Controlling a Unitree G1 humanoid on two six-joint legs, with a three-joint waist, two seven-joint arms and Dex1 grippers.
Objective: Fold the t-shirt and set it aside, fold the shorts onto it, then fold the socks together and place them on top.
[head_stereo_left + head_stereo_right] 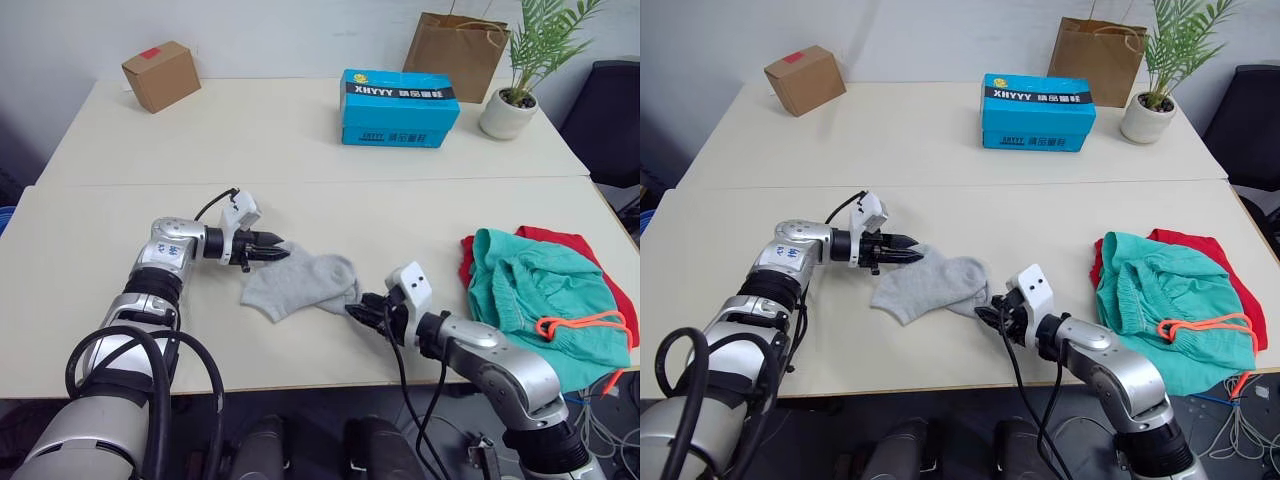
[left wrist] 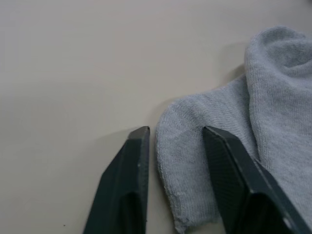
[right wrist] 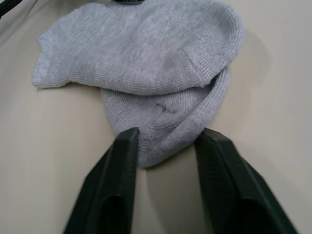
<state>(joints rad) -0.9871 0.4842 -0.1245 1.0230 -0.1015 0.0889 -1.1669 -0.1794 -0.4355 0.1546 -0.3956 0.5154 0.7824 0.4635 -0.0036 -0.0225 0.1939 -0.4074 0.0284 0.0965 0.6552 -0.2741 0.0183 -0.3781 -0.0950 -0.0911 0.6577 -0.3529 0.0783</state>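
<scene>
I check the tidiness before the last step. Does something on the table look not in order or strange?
Yes. The shorts lie in a rumpled heap on the t-shirt, not a flat fold, and their drawstring trails loose. The socks lie one over the other, each end between open fingers of the left end effector and right end effector.

- My left gripper (image 2: 173, 141) lies low over the pale tabletop (image 2: 73, 63), its two black fingers (image 2: 124, 185) spread apart.
- A rounded end of the grey socks (image 2: 234, 126) sits in the gap between them, close against the inner face of one finger and just short of the other.
- The knit cloth bunches into a soft raised fold further along.
</scene>
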